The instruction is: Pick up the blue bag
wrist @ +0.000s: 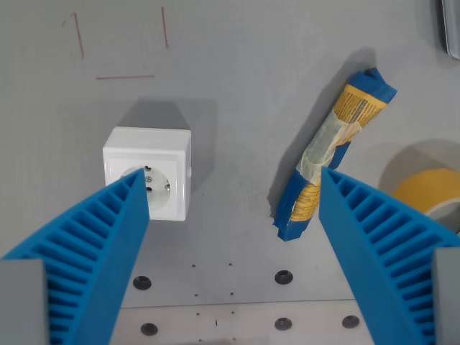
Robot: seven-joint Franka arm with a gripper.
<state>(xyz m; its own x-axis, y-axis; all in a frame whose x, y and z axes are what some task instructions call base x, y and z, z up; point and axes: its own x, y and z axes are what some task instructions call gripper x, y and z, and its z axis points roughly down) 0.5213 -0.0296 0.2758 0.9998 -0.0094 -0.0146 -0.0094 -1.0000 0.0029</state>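
Observation:
The blue bag [332, 147] is a rolled blue and yellow packet bound with pale tape, lying at a slant on the grey table toward the wrist view's right. My gripper [233, 183] is open above the table, its two ribbed blue fingers [100, 251] spread wide. The bag's lower end lies just inside the right finger [381, 244], which covers a small part of it. Nothing is held between the fingers.
A white socket block [149, 171] stands just inside the left finger. A roll of yellow tape [431, 188] sits at the right edge, partly behind the right finger. Red lines [123, 76] are drawn on the table [244, 86] at the top left. Screw holes [284, 277] dot the near strip.

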